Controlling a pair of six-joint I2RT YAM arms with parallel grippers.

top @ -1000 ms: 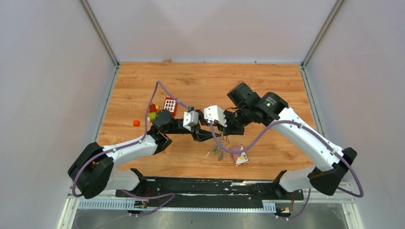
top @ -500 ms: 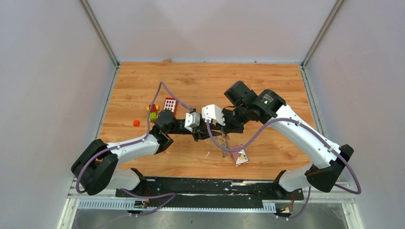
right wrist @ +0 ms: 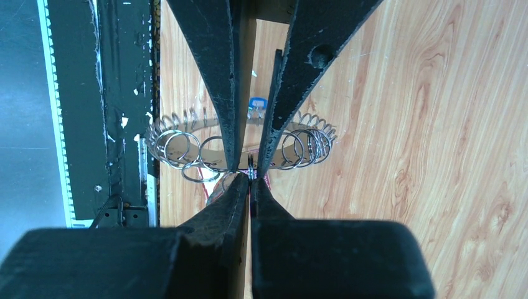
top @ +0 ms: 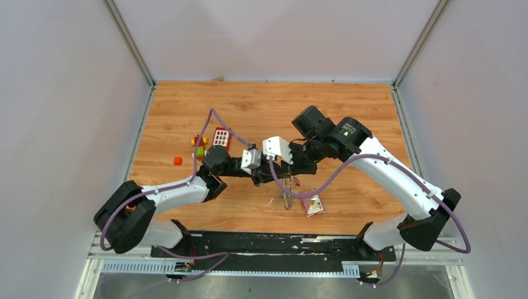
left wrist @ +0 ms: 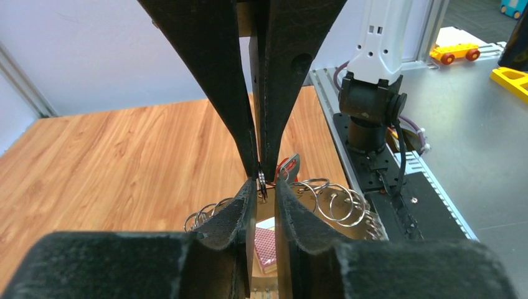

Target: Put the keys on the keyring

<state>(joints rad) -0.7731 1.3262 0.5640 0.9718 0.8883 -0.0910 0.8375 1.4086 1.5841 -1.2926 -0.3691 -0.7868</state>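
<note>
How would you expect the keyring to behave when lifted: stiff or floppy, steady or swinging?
The keyring probably flops: its thin wire coils look loose and uneven. The many small rings threaded on it would likely swing and tangle. Thin, shiny wire could slip or pivot when pinched.

Looking at left arm [top: 171,192] and right arm [top: 398,177]: white shells, black joints, purple cables [top: 213,113] trailing off both, black tapered fingers [left wrist: 218,230], green LED [top: 346,132] glowing.
</note>
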